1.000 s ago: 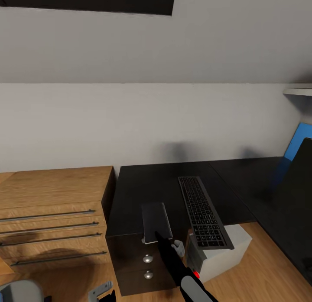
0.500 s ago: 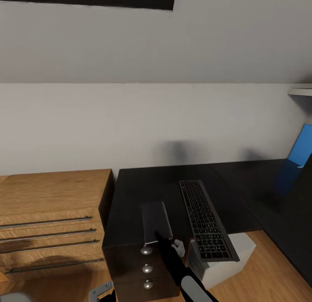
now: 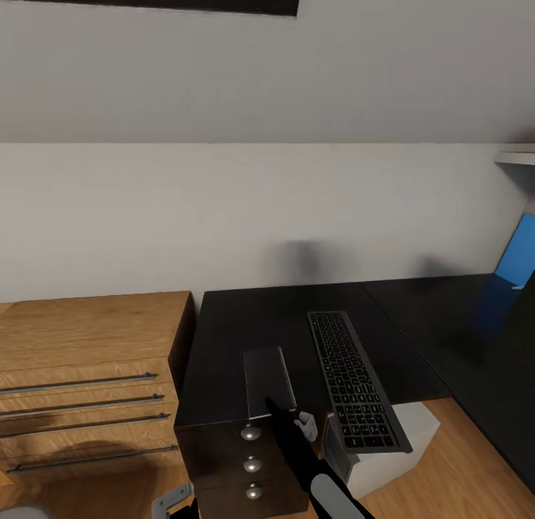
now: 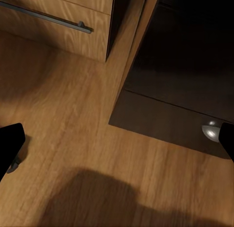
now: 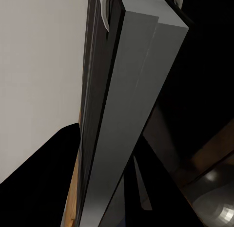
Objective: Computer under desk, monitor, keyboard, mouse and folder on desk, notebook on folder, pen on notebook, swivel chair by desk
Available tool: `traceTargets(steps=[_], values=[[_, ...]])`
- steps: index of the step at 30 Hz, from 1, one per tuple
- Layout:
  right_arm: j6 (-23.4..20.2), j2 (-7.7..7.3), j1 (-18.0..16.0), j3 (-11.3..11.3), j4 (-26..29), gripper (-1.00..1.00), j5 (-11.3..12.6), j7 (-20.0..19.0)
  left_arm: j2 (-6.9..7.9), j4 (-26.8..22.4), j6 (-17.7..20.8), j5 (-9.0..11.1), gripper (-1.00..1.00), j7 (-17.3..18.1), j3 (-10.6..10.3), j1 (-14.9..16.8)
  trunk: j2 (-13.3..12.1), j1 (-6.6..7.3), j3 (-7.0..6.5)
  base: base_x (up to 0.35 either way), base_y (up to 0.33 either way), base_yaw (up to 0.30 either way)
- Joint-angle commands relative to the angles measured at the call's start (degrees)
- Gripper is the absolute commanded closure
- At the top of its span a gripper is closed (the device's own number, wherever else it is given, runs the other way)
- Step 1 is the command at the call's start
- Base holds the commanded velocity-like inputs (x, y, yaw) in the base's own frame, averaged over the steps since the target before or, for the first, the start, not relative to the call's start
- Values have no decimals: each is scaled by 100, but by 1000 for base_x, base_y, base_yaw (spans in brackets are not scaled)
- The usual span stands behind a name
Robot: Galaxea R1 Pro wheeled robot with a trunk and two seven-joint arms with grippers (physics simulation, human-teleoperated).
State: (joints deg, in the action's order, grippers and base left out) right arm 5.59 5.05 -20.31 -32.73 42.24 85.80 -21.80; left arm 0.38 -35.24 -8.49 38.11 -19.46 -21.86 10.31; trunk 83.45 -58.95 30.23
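Note:
My right gripper (image 3: 286,416) is shut on the near edge of the grey notebook (image 3: 267,381) and holds it just above the front of the black desk (image 3: 253,318), over the drawer unit (image 3: 250,433). In the right wrist view the notebook (image 5: 126,115) shows edge-on between the black fingers (image 5: 103,8). The keyboard (image 3: 355,378) lies lengthwise on the desk to the right of the notebook, its near end overhanging the front edge. Below that end stands the light-grey computer (image 3: 405,437) on the floor. My left gripper (image 4: 117,144) hangs open low over the wood floor, empty.
A light-wood drawer chest (image 3: 82,370) stands against the desk's left side. The desk runs on to the right, where a blue wall panel (image 3: 516,255) is seen. The left wrist view has the chest (image 4: 63,17) and a silver drawer knob (image 4: 210,131).
The head view shifted a little in the first half second: the desk front and drawers show more, and a dark shape at the right edge left the picture. The notebook stays in my right gripper.

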Motion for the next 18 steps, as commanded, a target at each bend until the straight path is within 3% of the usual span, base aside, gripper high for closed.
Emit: traceTargets(steps=[1, 9, 18], values=[[38, -4, -8, -31, -6, 100, 60, -21, 6, 0, -38, 56, -100, -40, -43, 6, 3, 0, 5, 2, 0, 0], [38, -4, -7, -31, -6, 100, 60, -17, 3, 0, -41, 56, -100, -37, -37, 6, 3, 0, 5, 0, 0, 0], [43, -4, -8, -31, -6, 100, 60, -13, 6, 0, -47, 57, -100, -71, -28, 6, 364, -197, 167, 0, 0, 0]])
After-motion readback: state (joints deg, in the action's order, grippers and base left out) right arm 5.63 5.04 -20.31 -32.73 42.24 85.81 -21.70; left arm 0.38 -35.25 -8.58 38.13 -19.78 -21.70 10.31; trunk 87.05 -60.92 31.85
